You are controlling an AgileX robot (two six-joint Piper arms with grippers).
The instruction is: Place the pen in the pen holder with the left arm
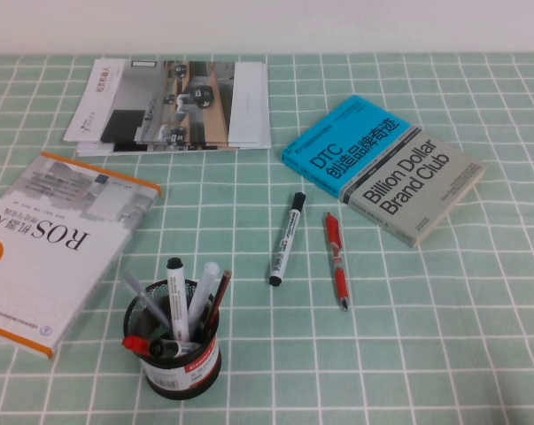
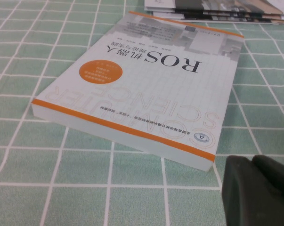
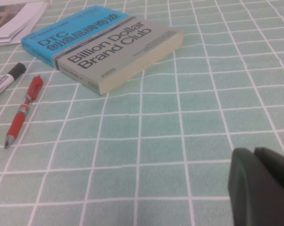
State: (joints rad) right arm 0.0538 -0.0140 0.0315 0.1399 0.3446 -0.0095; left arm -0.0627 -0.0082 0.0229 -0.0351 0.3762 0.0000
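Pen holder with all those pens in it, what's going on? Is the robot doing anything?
Nothing is being held right now. The thin dark red pen stands inside the black mesh pen holder with other pens. The left gripper is shut and empty, low over the table beside the ROS book. The right gripper is shut and empty too, on the other side. A white marker and a red clip pen lie on the tablecloth.

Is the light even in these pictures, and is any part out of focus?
High view: soft even light, faint shadows beside the pen holder. Left wrist view: shut left claw blurred at the edge, ROS book sharp. Right wrist view: right claw equally blurred.
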